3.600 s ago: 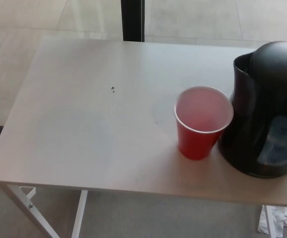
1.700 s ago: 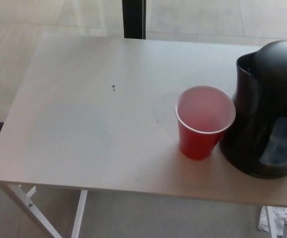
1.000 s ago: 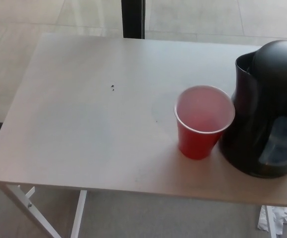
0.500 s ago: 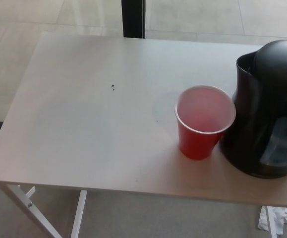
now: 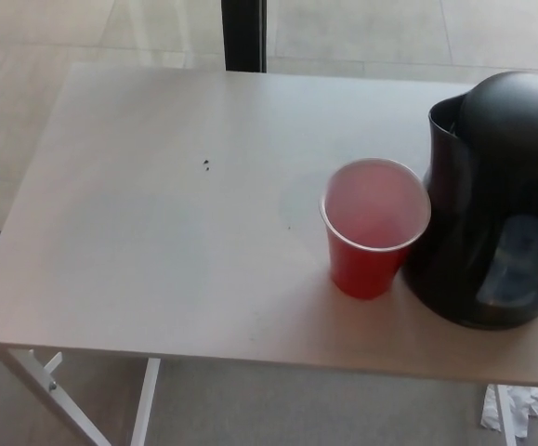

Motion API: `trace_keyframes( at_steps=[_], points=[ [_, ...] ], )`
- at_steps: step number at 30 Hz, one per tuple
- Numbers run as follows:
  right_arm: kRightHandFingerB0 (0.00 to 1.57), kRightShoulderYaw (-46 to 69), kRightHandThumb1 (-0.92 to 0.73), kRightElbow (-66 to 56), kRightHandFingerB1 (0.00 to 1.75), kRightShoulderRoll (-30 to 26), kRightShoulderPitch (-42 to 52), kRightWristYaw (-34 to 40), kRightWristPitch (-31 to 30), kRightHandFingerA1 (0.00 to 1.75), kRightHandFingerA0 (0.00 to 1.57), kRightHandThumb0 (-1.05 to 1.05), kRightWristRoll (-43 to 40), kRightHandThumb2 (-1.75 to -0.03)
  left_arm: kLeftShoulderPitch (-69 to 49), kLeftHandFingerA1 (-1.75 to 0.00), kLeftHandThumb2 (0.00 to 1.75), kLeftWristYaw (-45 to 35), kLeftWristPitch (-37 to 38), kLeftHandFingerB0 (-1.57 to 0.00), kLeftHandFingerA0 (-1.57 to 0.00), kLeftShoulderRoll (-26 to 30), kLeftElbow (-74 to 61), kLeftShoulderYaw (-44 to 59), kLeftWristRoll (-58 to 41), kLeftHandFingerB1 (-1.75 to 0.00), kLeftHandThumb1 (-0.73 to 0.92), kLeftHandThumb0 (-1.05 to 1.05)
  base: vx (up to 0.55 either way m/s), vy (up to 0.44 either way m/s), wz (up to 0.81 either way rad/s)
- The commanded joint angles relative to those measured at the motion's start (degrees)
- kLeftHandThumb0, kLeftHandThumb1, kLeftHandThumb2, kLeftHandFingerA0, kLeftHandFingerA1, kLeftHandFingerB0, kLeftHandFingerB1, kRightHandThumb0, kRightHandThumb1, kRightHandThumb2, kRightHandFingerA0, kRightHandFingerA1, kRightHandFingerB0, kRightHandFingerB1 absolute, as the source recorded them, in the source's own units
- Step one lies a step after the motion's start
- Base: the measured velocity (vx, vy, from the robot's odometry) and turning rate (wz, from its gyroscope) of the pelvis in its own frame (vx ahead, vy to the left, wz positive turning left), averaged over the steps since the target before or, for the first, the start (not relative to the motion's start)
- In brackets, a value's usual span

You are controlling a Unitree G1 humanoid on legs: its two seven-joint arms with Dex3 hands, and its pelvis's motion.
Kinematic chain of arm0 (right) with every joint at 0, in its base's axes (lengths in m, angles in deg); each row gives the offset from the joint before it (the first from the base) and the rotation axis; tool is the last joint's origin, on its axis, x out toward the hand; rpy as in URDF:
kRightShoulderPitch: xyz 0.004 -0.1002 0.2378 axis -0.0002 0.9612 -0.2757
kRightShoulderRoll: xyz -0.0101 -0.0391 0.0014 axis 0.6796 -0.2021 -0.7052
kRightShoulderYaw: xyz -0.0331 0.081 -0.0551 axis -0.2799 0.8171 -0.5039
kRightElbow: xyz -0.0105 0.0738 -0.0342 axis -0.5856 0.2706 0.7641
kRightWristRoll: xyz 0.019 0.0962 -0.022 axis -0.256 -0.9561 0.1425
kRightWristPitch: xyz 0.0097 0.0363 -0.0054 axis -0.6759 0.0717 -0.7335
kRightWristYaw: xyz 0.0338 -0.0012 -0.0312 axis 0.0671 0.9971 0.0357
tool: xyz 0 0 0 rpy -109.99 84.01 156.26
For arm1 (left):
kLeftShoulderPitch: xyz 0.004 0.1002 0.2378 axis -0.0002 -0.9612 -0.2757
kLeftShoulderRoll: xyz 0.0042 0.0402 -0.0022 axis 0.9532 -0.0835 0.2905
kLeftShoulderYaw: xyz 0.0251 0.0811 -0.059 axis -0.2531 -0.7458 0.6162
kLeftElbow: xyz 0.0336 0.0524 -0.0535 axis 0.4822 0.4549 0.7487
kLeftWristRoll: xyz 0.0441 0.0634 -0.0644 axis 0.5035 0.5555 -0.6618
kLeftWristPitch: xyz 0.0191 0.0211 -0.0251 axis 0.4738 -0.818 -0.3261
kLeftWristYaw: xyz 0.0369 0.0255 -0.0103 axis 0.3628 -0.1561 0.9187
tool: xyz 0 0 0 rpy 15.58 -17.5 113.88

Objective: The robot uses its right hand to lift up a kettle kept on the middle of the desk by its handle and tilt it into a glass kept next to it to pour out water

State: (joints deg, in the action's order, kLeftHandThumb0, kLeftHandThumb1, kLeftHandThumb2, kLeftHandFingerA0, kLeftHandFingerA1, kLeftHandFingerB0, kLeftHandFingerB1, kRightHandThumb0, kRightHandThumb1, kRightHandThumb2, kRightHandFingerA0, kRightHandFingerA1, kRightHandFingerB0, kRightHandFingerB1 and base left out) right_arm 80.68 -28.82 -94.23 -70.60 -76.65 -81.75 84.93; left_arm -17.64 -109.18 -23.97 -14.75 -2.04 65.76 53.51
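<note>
Pale tiled floor and a dark post (image 5: 243, 32) sit behind the white desk (image 5: 157, 223). Nothing of the task looks started: black kettle (image 5: 496, 200) stands upright at the desk's right side, its right part cut by the picture edge, handle not visible. Red cup (image 5: 373, 226) stands just left of it, touching or nearly so, and I can't tell if it holds any water. Neither hand shows, so finger state can't be told. Grasp, lift and pour all remain. Left of the desk is bare apart from a small dark speck (image 5: 207, 165); cup and kettle sit near the front edge, so there's little room there.
</note>
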Motion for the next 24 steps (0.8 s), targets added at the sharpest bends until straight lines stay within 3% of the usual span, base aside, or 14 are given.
trace_keyframes(
  at_steps=[1,3,4,5,7,9,10,11,12,13,14,15,19,24],
  points=[
    [0.16,-2.2,-0.41,0.9,0.4,0.8,2.1,1.1,5.6,0.52,0.29,-0.5,4.3,-0.71,0.2,-0.56,0.62,0.4,1.6,-0.41,-0.48,1.0,0.4,-0.4,0.5,-0.5,0.75,-0.74,0.0,0.0,0.0],
    [0.26,-2.0,-0.53,2.3,0.32,1.2,1.6,1.6,6.6,0.45,0.44,-0.41,4.4,-0.56,0.4,-0.57,0.62,0.9,1.7,-0.43,-0.5,1.1,0.4,-0.8,0.8,-0.5,0.76,-0.74,0.0,0.0,0.0],
    [0.31,-1.4,-0.44,2.8,0.48,1.6,1.2,1.3,6.8,0.66,0.61,-0.46,3.4,-0.76,0.8,-0.62,0.8,1.0,0.7,-0.42,-0.49,1.0,0.5,-0.3,0.1,-0.55,0.6,-0.79,0.0,0.0,0.0],
    [0.41,-1.2,-0.61,3.3,0.41,1.7,1.1,1.6,8.2,0.64,0.78,-0.39,3.4,-0.59,0.9,-0.58,0.63,1.1,0.4,-0.43,-0.5,1.0,0.5,-0.3,-0.1,-0.51,0.75,-0.73,0.0,0.0,0.0],
    [0.48,-0.4,-0.7,3.3,0.45,2.2,1.7,3.7,11.3,0.82,1.03,-0.23,3.7,-0.6,0.8,-0.57,0.63,0.8,0.9,-0.43,-0.5,0.9,0.5,-0.4,0.0,-0.52,0.76,-0.74,0.0,0.0,0.0],
    [0.55,-0.2,-0.75,3.4,0.46,2.5,1.8,4.5,11.7,1.02,1.02,-0.15,4.0,-0.62,0.6,-0.57,0.63,0.8,1.3,-0.41,-0.49,0.9,0.4,-0.5,0.2,-0.51,0.76,-0.75,0.0,0.0,0.0],
    [0.65,-0.5,-0.77,4.0,0.5,2.2,2.0,5.7,14.2,0.79,0.79,-0.11,5.2,-0.62,0.6,-0.55,0.63,0.9,1.4,-0.4,-0.49,0.8,0.5,-0.7,0.4,-0.5,0.76,-0.76,0.0,0.0,0.0],
    [0.83,-0.7,-0.77,4.7,0.59,2.1,2.2,7.4,16.9,1.09,0.8,-0.03,6.3,-0.65,0.6,-0.55,0.63,0.9,1.5,-0.4,-0.49,0.8,0.5,-0.8,0.5,-0.5,0.76,-0.77,0.0,0.0,0.0],
    [0.83,-0.7,-0.77,5.0,0.59,2.1,2.2,7.9,17.8,1.09,0.8,-0.03,6.5,-0.65,0.6,-0.55,0.63,0.8,1.5,-0.4,-0.49,0.8,0.5,-0.8,0.5,-0.5,0.76,-0.77,0.0,0.0,0.0],
    [0.9,-0.7,-0.73,4.9,0.67,2.3,2.4,9.0,18.2,1.36,0.83,0.0,6.9,-0.79,0.6,-0.57,0.62,0.9,1.4,-0.42,-0.5,0.7,0.4,-0.8,0.4,-0.51,0.76,-0.77,0.0,0.0,0.0],
    [0.94,-1.1,-0.59,3.5,1.01,2.0,2.7,10.6,16.9,1.54,0.91,-0.06,8.4,-1.09,0.5,-0.6,0.83,1.3,1.5,-0.38,-0.47,0.7,0.0,-1.0,0.7,-0.55,0.62,-0.81,0.0,0.0,0.0],
    [0.93,-0.5,-0.57,3.1,1.22,2.4,2.9,11.2,16.4,1.54,0.91,-0.06,7.8,-1.18,0.5,-0.57,0.63,1.0,1.4,-0.39,-0.48,0.7,0.2,-0.9,0.5,-0.5,0.78,-0.76,0.0,0.0,0.0],
    [0.8,1.0,-0.51,4.6,1.56,3.9,3.8,14.8,20.0,1.72,0.88,-0.1,7.4,-1.22,0.3,-0.58,0.64,1.1,2.0,-0.39,-0.51,0.6,0.3,-1.3,0.9,-0.52,0.8,-0.77,0.0,0.0,0.0],
    [0.8,1.7,-0.51,5.3,1.58,4.7,5.2,16.6,21.7,1.74,0.84,-0.09,7.1,-1.23,0.3,-0.57,0.65,1.6,2.0,-0.37,-0.5,0.9,0.2,-2.2,1.4,-0.53,0.85,-0.79,0.0,0.0,0.0]
  ],
)
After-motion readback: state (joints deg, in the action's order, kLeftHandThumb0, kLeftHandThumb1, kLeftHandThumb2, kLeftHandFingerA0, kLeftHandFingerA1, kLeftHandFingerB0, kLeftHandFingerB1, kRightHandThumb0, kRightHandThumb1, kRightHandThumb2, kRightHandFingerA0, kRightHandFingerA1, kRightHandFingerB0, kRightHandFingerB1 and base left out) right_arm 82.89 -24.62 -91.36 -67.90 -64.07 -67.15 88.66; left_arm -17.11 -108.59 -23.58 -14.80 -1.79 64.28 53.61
